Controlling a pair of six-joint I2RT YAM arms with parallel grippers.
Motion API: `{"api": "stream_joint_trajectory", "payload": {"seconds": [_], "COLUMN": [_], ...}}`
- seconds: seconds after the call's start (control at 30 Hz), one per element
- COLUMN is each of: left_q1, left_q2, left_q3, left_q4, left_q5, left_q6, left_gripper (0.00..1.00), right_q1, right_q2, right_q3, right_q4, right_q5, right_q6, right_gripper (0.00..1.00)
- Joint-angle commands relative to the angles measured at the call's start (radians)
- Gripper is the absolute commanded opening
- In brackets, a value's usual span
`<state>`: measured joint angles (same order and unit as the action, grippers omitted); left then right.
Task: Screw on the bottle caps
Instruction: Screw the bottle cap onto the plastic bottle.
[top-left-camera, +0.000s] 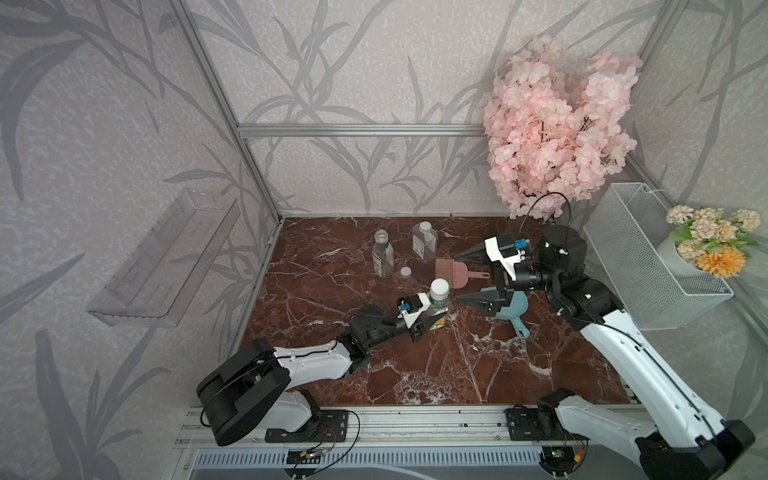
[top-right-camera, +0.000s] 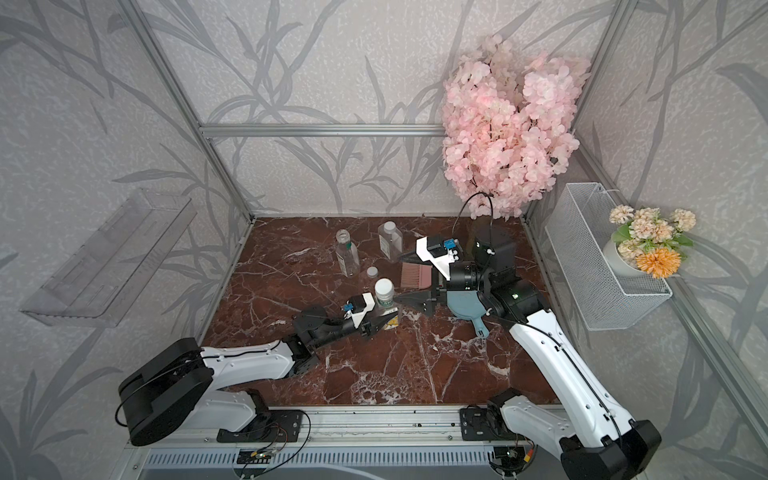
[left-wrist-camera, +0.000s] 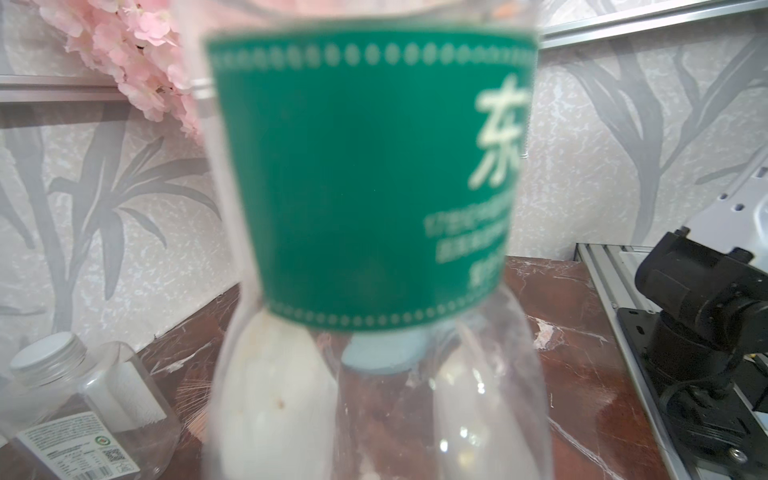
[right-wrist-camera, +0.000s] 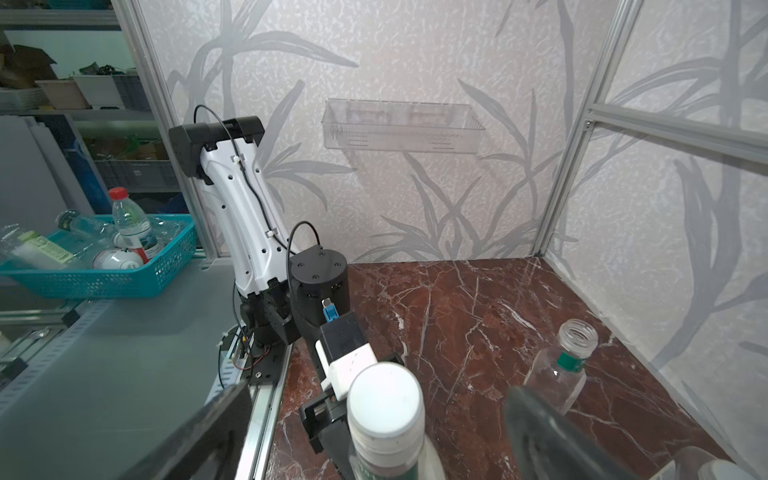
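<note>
The left gripper (top-left-camera: 435, 319) is squeezed shut on the low part of a round bottle (top-left-camera: 439, 300). It is near the middle of the frame in both top views. This round bottle stands upright and has a white cap (top-left-camera: 439, 286) on top. I cannot tell if the cap is screwed tight. In the left wrist view its green label fills about a quarter of the frame and looks blurry.

The right gripper (top-left-camera: 461, 277) is just to the right of that cap. Its two fingers (right-wrist-camera: 195, 440) are spread wide and hold nothing. In the right wrist view the cap sits at the bottom middle, between them.

Higher in the frame, an open bottle (top-left-camera: 382, 253) stands on the table (top-left-camera: 374, 374) with no cap. A loose cap (top-left-camera: 405, 272) lies just to its lower right. A square bottle (top-left-camera: 424, 245) stands to the right of the open bottle, with its cap on. A pink brush (top-left-camera: 446, 268) and a blue scoop (top-left-camera: 520, 307) lie near the right gripper.
</note>
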<state>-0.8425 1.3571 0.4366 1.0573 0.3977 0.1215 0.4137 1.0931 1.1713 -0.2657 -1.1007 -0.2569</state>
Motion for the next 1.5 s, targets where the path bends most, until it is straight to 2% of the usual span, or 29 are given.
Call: {"api": "stream_joint_trajectory", "payload": {"seconds": [0.0, 0.17, 0.67, 1.03, 1.47], "left_q1": [0.0, -0.001, 0.0, 0.0, 0.0], "left_q2": [-0.026, -0.023, -0.012, -0.009, -0.013], "left_q3": [0.019, 0.024, 0.034, 0.039, 0.036], "left_q4": [-0.015, -0.021, -0.024, -0.02, -0.005], "left_q5": [0.062, 0.072, 0.072, 0.067, 0.058], "left_q6": [0.016, 0.011, 0.003, 0.001, -0.007], "left_gripper": [0.19, 0.19, 0.19, 0.19, 0.19], "right_q1": [0.025, 0.08, 0.106, 0.107, 0.088], "right_q2": [0.042, 0.112, 0.163, 0.146, 0.101], "right_q3": [0.057, 0.127, 0.14, 0.103, -0.01], "right_q4": [-0.096, -0.266, -0.319, -0.288, -0.105], "right_q5": [-0.058, 0.016, 0.079, 0.086, 0.046], "right_q6": [-0.114, -0.26, -0.31, -0.309, -0.203], "right_gripper": [0.97, 0.9, 0.67, 0.57, 0.5]}}
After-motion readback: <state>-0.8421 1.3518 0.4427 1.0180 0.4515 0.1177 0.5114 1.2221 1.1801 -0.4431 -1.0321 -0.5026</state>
